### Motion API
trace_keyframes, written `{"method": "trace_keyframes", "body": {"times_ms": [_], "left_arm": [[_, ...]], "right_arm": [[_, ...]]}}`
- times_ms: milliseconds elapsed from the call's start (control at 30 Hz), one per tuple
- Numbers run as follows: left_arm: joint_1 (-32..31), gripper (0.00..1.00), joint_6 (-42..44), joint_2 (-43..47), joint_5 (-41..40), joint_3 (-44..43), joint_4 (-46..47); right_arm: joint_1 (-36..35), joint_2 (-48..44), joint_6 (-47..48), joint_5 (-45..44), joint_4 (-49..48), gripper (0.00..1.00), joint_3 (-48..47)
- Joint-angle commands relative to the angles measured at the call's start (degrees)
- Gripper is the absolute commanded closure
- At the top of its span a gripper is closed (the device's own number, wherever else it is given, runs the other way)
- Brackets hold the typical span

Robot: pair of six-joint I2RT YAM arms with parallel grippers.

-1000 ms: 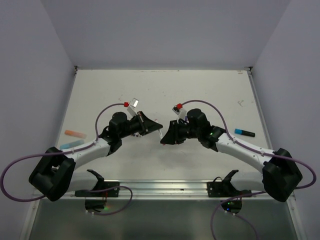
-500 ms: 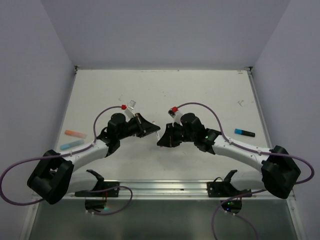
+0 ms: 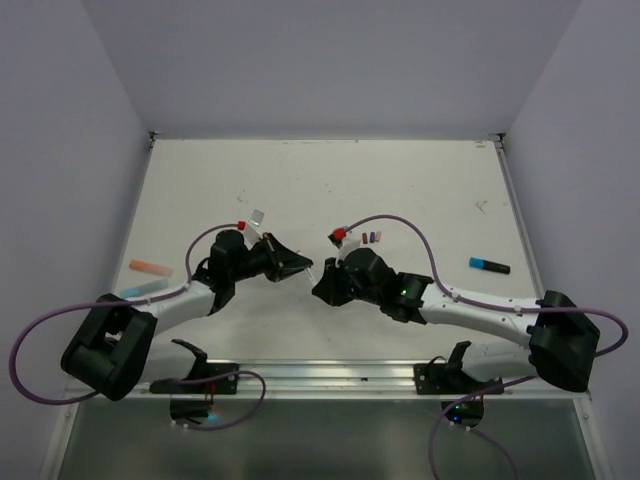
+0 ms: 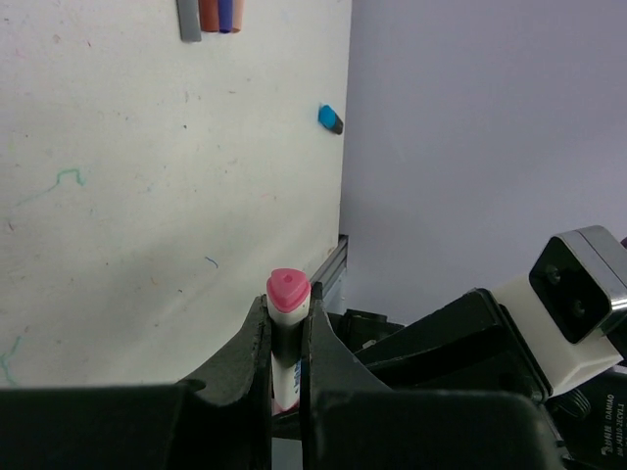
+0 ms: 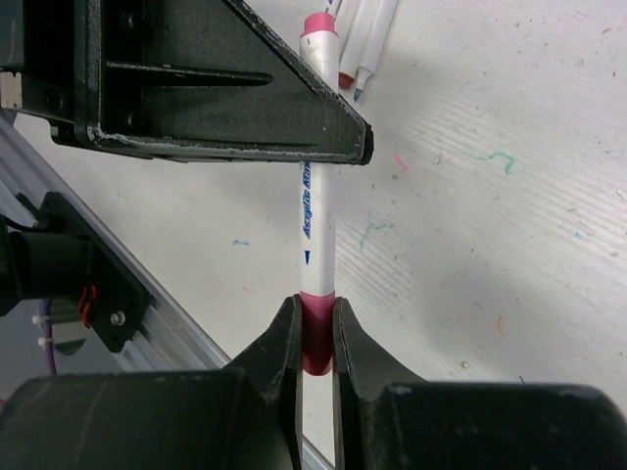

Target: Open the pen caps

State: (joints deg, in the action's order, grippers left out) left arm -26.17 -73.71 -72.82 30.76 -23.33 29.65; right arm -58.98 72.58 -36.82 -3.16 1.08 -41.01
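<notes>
A white pen [image 5: 315,225] with blue lettering spans the gap between my two grippers above the table. My left gripper [image 4: 286,313] is shut on its barrel, and the pen's pink back end [image 4: 288,290] sticks out past the fingertips. My right gripper [image 5: 315,313] is shut on the pink pen cap [image 5: 316,343] at the other end; the cap still sits on the barrel. In the top view the left gripper [image 3: 303,267] and right gripper [image 3: 320,283] meet at the table's middle. Loose grey, dark red and purple pen caps [image 4: 209,14] lie side by side further back, also seen as tiny caps [image 3: 369,237].
A blue-capped black marker [image 3: 488,265] lies at the right. An orange marker [image 3: 150,267] and a pale blue marker [image 3: 140,290] lie at the left. Uncapped white pens [image 5: 358,39] rest on the table beyond the left gripper. A metal rail [image 3: 320,375] runs along the near edge.
My right arm has shifted only slightly and its jaws have closed on the pink cap. The left arm shifted slightly left and down with the pen.
</notes>
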Motion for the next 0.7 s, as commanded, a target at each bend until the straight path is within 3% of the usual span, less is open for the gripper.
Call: {"method": "trace_keyframes", "body": {"times_ms": [0, 233, 367, 533, 600, 667], "left_arm": [[4.81, 1.00, -4.51, -0.74, -2.82, 0.22, 12.09], [6.66, 1.00, -9.43, -7.24, 6.76, 1.44, 35.18], [6.92, 1.00, -10.13, -7.60, 7.03, 1.36, 38.89], [8.15, 1.00, -17.60, -10.85, 7.99, 2.85, 52.93], [8.77, 1.00, -20.05, -12.60, 8.52, 3.47, 56.55], [9.12, 1.00, -19.89, -12.79, 8.96, 3.56, 56.93]], "right_arm": [[-1.14, 0.72, 3.94, -4.32, 15.97, 1.00, 1.73], [-0.96, 3.00, 3.08, 19.30, 2.37, 1.00, 3.40], [-0.70, 8.01, -1.67, 33.53, -7.56, 1.00, 5.24], [0.09, 9.60, -11.76, 41.65, -28.37, 1.00, 11.91], [0.18, 9.69, -13.62, 42.36, -31.57, 1.00, 12.80], [0.18, 8.64, -11.71, 40.26, -26.60, 1.00, 11.49]]}}
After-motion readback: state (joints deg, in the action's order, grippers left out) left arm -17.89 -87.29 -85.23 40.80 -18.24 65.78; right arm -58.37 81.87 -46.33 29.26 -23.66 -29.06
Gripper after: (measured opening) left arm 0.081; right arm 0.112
